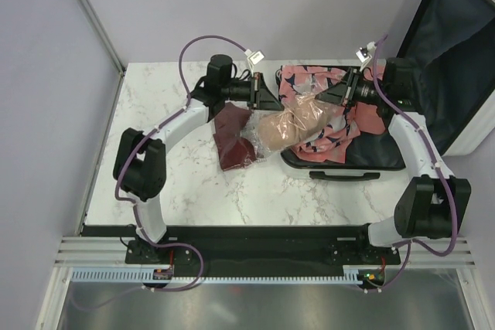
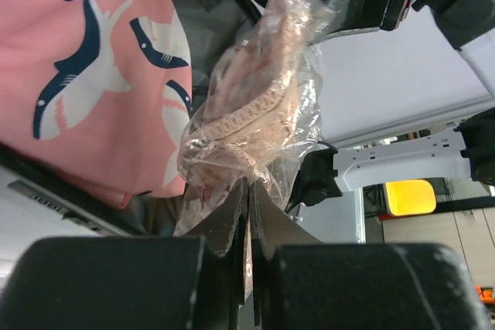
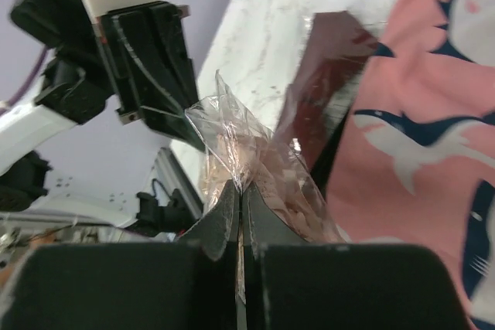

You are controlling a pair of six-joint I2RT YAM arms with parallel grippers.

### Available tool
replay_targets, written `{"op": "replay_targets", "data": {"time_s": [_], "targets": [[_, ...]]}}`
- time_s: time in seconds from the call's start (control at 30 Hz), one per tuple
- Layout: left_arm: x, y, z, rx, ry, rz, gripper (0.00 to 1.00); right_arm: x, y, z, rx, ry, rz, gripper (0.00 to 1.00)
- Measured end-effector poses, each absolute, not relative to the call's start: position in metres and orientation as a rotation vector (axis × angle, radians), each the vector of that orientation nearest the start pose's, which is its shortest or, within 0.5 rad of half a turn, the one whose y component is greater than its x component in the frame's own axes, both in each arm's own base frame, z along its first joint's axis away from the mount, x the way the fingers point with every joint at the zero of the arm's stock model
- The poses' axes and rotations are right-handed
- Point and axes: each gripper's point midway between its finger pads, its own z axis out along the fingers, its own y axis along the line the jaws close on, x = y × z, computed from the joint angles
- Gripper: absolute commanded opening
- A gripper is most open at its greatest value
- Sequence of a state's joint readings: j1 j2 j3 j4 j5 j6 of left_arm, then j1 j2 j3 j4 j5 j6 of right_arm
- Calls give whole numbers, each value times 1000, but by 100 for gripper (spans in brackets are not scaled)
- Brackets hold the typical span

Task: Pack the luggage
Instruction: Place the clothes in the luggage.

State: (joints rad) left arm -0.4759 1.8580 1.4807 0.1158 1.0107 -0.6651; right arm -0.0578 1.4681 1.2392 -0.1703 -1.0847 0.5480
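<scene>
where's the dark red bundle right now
In the top view the dark red bundle lies on the table just left of the open luggage, near the left gripper and beside the beige bagged bundle.

A white marble-patterned tabletop (image 1: 178,191) is carrying a dark red folded garment in glossy wrapping (image 1: 234,141), which is lying left of centre. Just beside it on the right, a clear plastic bag (image 1: 298,125) holding a beige knitted garment is bulging in the middle, with its crinkled film bunching to a thin pinched edge at both ends. A pink cloth (image 1: 309,81) printed with navy and white sharks is spreading out behind and to the right of the bag, partly under it, while a pale lilac wall (image 1: 271,5) is rising behind the tabletop.
</scene>
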Motion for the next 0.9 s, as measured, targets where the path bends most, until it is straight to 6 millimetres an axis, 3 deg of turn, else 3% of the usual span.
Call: {"op": "replay_targets", "data": {"time_s": [0.13, 0.27, 0.37, 0.4, 0.63, 0.73, 0.9], "targets": [[348, -387, 263, 661, 1959, -1663, 12, 366, 122, 282, -86, 2027, 1203, 0], [346, -402, 265, 690, 1947, -1665, 42, 358, 101, 275, -29, 2060, 1037, 0], [350, -405, 264, 678, 1958, -1650, 50, 352, 86, 260, 24, 2108, 922, 0], [351, -405, 263, 670, 1968, -1643, 57, 350, 82, 254, 41, 2127, 893, 0], [357, -401, 251, 635, 2029, -1582, 59, 334, 41, 202, 228, 2273, 644, 0], [357, -399, 245, 638, 2051, -1558, 59, 329, 22, 192, 310, 2297, 542, 0], [357, -396, 238, 644, 2073, -1528, 59, 329, 2, 193, 357, 2281, 421, 0]]}}
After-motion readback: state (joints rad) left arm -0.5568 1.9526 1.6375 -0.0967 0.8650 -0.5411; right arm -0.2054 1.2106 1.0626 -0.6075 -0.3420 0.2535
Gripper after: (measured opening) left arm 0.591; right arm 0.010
